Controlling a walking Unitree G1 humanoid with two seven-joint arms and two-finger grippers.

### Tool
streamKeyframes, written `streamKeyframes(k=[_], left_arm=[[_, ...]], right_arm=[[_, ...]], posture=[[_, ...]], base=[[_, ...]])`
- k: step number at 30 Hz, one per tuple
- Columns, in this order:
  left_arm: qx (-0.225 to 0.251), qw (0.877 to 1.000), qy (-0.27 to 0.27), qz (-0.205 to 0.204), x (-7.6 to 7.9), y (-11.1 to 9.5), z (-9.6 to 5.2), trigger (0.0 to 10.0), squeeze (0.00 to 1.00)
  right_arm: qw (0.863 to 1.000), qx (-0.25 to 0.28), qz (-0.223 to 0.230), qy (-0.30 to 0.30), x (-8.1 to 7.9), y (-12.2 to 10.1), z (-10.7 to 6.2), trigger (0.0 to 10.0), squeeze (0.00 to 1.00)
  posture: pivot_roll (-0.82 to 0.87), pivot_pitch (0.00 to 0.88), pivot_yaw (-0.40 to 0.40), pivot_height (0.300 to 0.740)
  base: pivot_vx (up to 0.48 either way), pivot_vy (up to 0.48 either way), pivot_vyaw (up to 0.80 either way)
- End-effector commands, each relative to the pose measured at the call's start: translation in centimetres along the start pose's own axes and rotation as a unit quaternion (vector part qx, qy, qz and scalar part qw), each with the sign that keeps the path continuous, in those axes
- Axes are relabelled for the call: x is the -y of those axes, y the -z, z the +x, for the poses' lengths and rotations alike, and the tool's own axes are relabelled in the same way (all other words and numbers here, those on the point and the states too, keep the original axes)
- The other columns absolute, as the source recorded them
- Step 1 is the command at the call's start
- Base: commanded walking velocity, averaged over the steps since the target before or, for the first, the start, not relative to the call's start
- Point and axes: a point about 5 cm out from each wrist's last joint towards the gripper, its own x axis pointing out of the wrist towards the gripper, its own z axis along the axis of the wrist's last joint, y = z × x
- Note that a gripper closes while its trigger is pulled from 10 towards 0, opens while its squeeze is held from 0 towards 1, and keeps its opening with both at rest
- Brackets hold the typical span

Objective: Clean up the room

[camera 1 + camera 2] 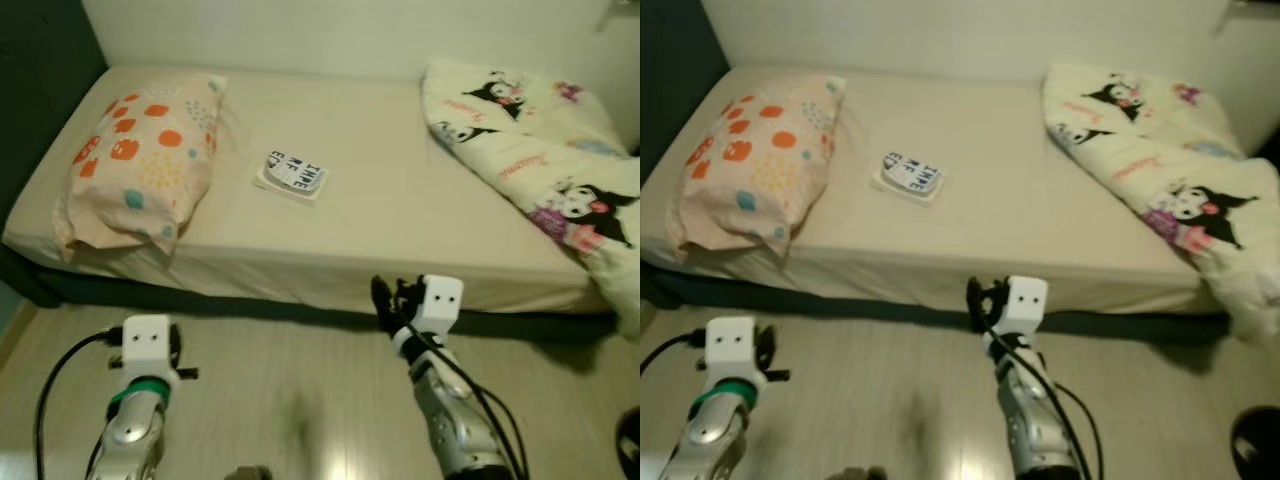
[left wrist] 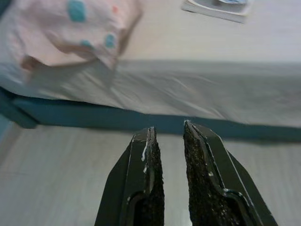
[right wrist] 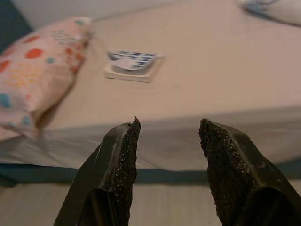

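Observation:
A book (image 1: 291, 176) with a blue and white cover lies flat in the middle of the bed (image 1: 400, 215), which has a beige sheet. An orange-dotted pillow (image 1: 140, 160) rests at the bed's left end. At the right end lies a crumpled cartoon-print blanket (image 1: 540, 150), spilling over the bed's edge. My right gripper (image 1: 395, 295) is raised just in front of the bed's front edge, open and empty, and points toward the book (image 3: 133, 64). Lower down, over the floor at the left, my left gripper (image 2: 168, 129) holds nothing, its fingers a narrow slit apart.
Pale wood floor (image 1: 300, 370) runs along the bed's dark base (image 1: 250, 300). A dark wall (image 1: 40, 80) borders the bed's left end and a white wall stands behind. A dark round object (image 1: 630, 435) sits on the floor at the far right.

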Motion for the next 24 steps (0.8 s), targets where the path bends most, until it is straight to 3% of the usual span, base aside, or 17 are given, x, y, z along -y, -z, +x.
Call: streamKeyframes(k=[1,9,15,24], left_arm=[[-0.013,1.000,-0.012,0.005,-0.63,0.59,-0.22,10.0,0.00],[-0.020,1.000,-0.019,0.005,-0.66,0.61,-0.09,10.0,0.00],[-0.028,0.999,-0.045,0.001,-1.27,0.79,0.25,10.0,0.00],[-0.029,0.998,-0.047,0.003,-1.33,0.84,0.31,10.0,0.00]], right_arm=[[1.000,-0.012,0.006,-0.002,-0.52,0.73,-0.12,10.0,0.00],[1.000,-0.013,0.005,-0.002,-0.46,0.77,-0.17,10.0,0.00],[1.000,-0.011,0.004,-0.002,-0.38,0.72,-0.22,10.0,0.00],[1.000,-0.012,0.004,-0.003,-0.39,0.84,-0.30,10.0,0.00]], posture=[[0.12,0.080,0.008,0.740],[0.12,0.083,0.007,0.740],[0.12,0.082,0.009,0.740],[0.12,0.086,0.014,0.740]], base=[[-0.319,0.000,0.00],[0.000,0.000,0.00],[0.390,0.274,0.00],[0.415,0.027,0.00]])
